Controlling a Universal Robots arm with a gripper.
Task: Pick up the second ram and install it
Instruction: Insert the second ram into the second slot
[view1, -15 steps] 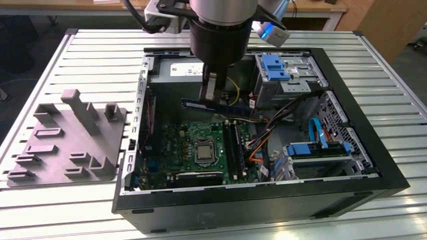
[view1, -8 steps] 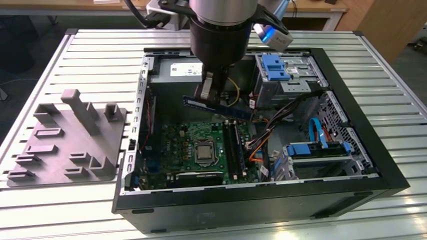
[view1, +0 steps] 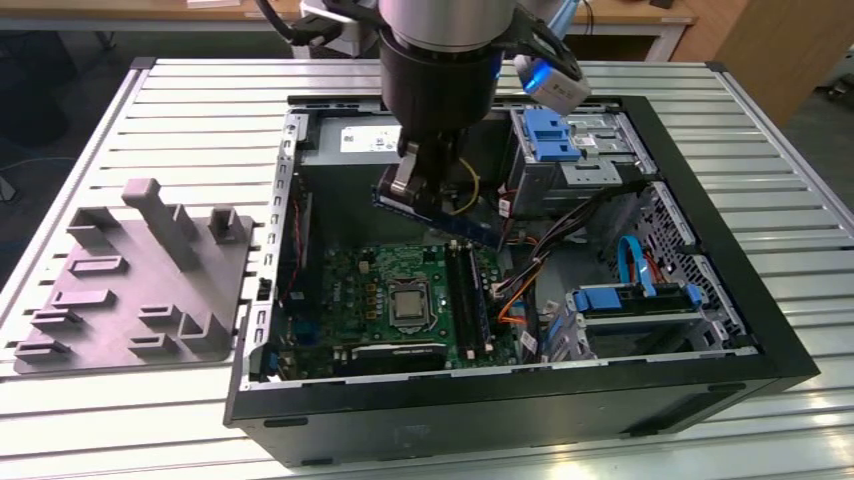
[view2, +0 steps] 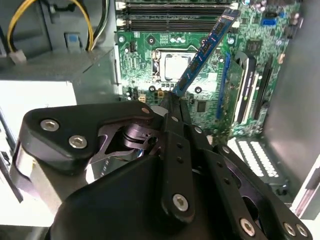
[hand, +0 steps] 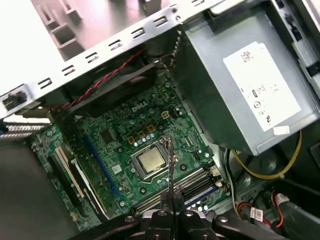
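Tool pinching the second ram by one end, fingers closed flat against its sides. Stick tilted in mid-air inside the open computer case, over the green motherboard and near its memory slots. Grey slotted block on the counter, at the exterior view's left of the case, well apart from the tool.

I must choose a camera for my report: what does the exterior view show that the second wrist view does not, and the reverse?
Exterior view: the grey slotted block on the slatted table, at the exterior view's left of the open computer case. Second wrist view: the fingers up close, shut on one end of the second ram. Both: that ram held above the motherboard and its processor socket.
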